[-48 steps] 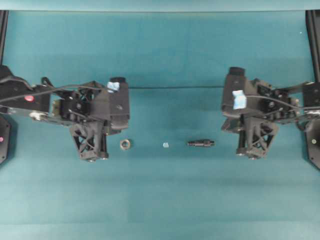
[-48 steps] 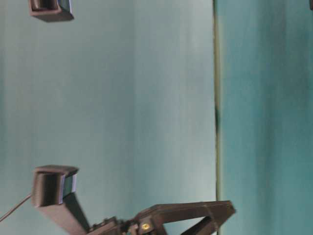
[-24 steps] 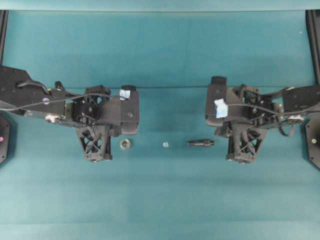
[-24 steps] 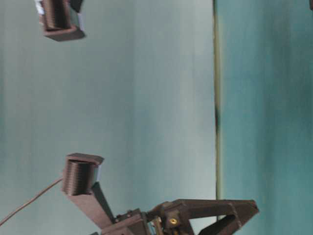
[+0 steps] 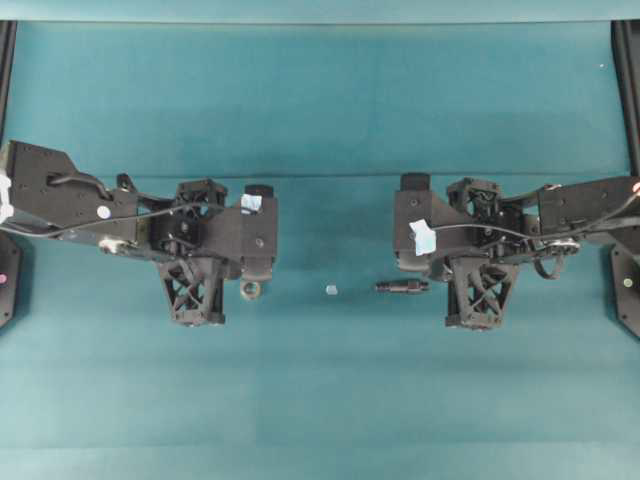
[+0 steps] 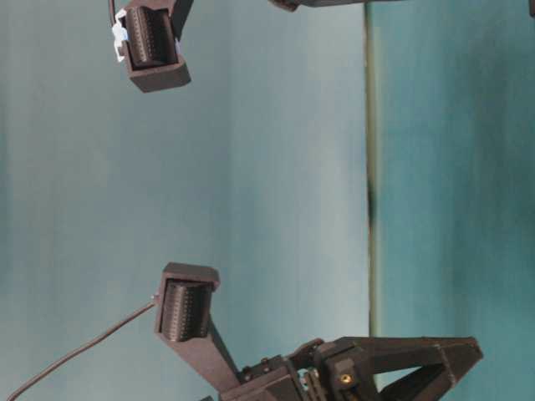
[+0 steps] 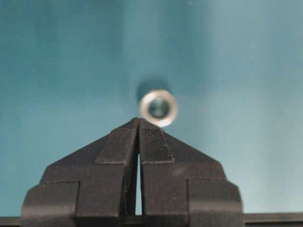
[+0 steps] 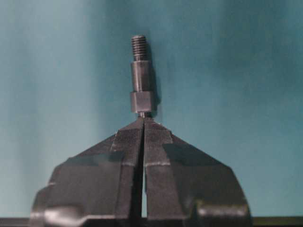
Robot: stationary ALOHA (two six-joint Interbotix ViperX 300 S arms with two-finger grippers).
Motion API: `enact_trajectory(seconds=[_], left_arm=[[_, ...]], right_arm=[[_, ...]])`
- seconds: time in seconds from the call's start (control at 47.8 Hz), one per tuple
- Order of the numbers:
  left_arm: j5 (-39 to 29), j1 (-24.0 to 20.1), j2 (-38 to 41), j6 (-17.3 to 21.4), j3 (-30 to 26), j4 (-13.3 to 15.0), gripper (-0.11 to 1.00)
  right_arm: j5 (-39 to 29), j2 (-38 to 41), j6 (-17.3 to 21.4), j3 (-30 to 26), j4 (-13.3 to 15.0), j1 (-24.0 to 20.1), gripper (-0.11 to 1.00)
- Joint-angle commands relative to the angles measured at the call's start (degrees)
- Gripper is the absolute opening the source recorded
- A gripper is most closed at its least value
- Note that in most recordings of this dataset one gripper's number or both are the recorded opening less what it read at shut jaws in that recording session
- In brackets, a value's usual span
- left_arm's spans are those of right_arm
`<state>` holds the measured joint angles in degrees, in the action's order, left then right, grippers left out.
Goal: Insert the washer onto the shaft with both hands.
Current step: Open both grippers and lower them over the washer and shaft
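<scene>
The washer (image 7: 158,108), a small silvery ring, lies flat on the teal table just past the tips of my left gripper (image 7: 138,119), slightly to their right. That gripper is shut and empty. From overhead the washer (image 5: 250,290) peeks out under the left wrist body. The shaft (image 8: 141,75), a dark stepped pin with a threaded far end, lies pointing away from my right gripper (image 8: 143,118). Its near end sits right at the shut, empty tips; I cannot tell if they touch. Overhead, the shaft (image 5: 402,286) lies right of centre.
A tiny whitish speck (image 5: 331,289) lies between washer and shaft. A thin seam (image 5: 330,176) crosses the teal table behind both arms. Black frame posts (image 5: 5,60) stand at the far left and right edges.
Both arms have swung inward toward the middle. The left gripper now hangs over the washer and the right one over the shaft's outer end. Both stayed shut.
</scene>
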<state>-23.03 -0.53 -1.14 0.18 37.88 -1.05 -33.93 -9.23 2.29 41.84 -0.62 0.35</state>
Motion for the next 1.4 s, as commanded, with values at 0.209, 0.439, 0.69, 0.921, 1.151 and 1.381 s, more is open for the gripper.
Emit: enact_trajectory(seconds=[0.209, 0.439, 0.69, 0.921, 1.151, 1.381], left_arm=[[2.64, 2.02, 0.26, -1.93, -0.26, -0.09, 0.02], [2.81, 2.02, 0.62, -1.85, -1.14, -0.09, 0.02], [2.64, 1.85, 0.79, -3.16, -1.05, -0.09, 0.02], [2.81, 1.76, 0.79, -4.92, -0.97, -0.09, 0.15], [2.55, 1.85, 0.88, -4.57, -1.41, -0.09, 0.83], [2.11, 1.85, 0.88, -4.66, -1.23, -0.09, 0.81]], right_arm=[[1.05, 0.35, -0.62, -0.7, 0.09, 0.0, -0.1], [5.63, 0.7, -0.62, 0.0, 0.09, -0.09, -0.1], [7.12, 0.7, -0.62, 0.88, 0.09, -0.09, -0.09], [8.09, 0.97, -0.7, 2.72, 0.0, -0.09, -0.01], [9.4, 1.32, -1.67, 3.69, 0.53, -0.09, 0.5], [9.49, 2.11, -4.48, 3.52, 0.62, 0.0, 0.88]])
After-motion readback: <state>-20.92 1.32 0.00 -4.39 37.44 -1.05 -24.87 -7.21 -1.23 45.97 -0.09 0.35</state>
